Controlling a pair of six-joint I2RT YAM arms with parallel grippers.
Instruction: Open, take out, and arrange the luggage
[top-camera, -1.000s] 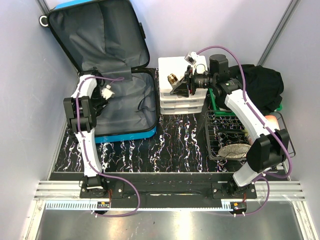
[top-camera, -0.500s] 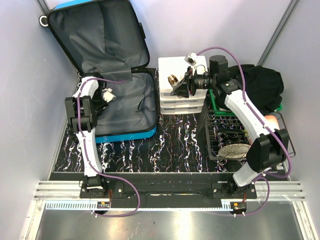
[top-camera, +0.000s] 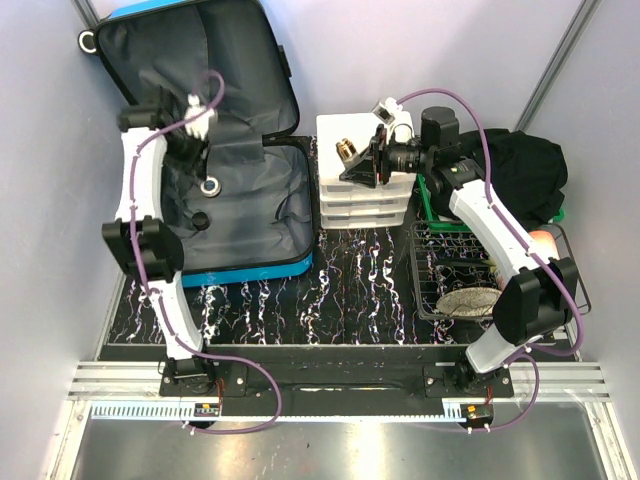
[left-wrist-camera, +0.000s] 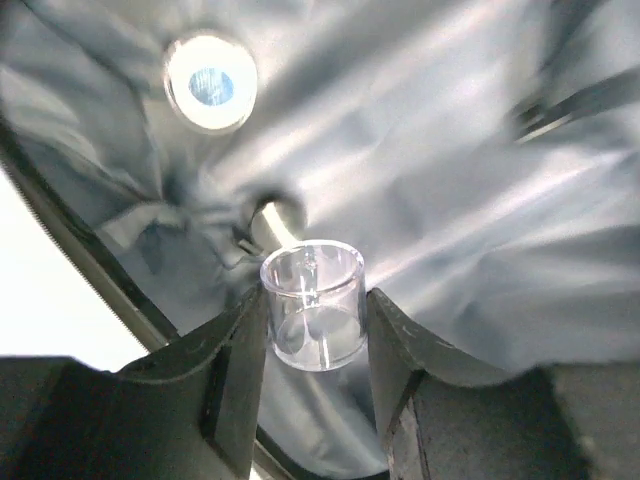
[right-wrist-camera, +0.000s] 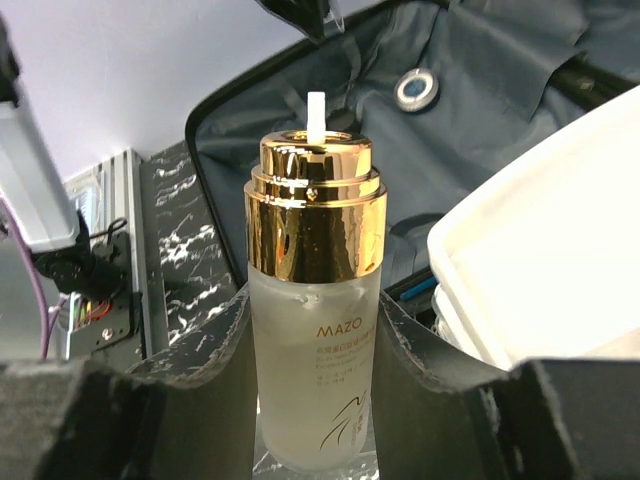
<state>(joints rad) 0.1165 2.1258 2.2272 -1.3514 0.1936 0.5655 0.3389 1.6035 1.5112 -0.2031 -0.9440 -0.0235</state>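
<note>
Pinching cap: left end effector (half-open); right end effector grips bottle.

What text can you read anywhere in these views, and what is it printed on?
"MAZO": on the frosted glass bottle with gold collar, held in the right gripper.
Finer print under it: too small to read.
No text on the clear plastic cap in the left gripper.

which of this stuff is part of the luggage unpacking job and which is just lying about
Job: luggage, open; clear cap in left claw; gold-collared bottle in right claw.
Lying about: white drawer organiser; wire basket; black cloth.
</note>
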